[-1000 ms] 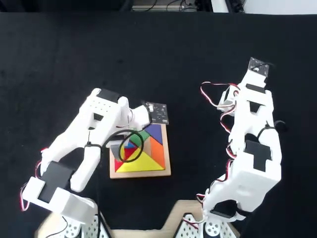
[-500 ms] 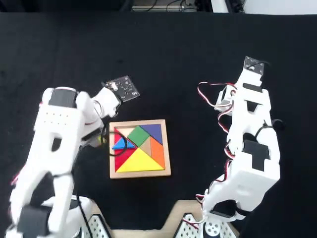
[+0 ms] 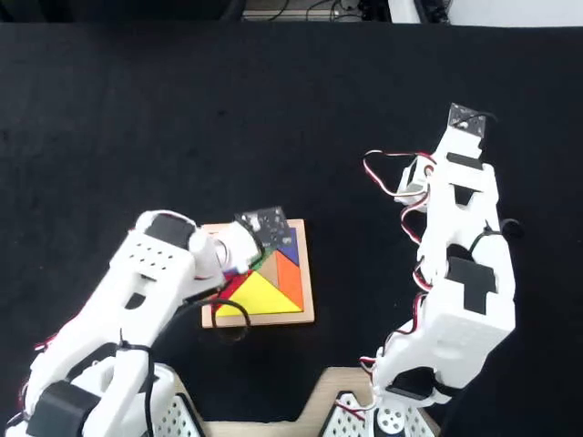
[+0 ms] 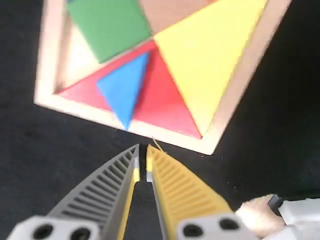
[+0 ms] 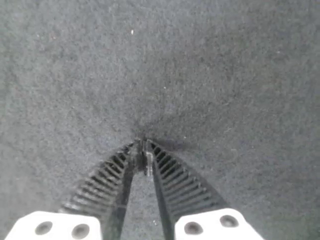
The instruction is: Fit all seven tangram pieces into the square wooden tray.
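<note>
While the black counter (image 3: pixel 137 109) is carrying everything, the right arm (image 3: pixel 465 273) is stretching toward the far side, well apart from the tray. The right gripper (image 5: pixel 142 145) is closed on nothing, and its tips are pointing down at the bare counter. The left arm (image 3: pixel 137 282) is bending over the near left part, and its wrist is hanging above the far left corner of the square wooden tray (image 3: pixel 306 273). The left gripper (image 4: pixel 142 148) is closed and empty, and it is hovering just beside the tray's left rim. Inside the tray the yellow triangle (image 4: pixel 210 60) and the red triangle (image 4: pixel 160 107) are lying flat, with the green square (image 4: pixel 107 25) next to them. The small blue triangle (image 4: pixel 122 90) is lying on top of the red triangle, and one tip is reaching the rim.
</note>
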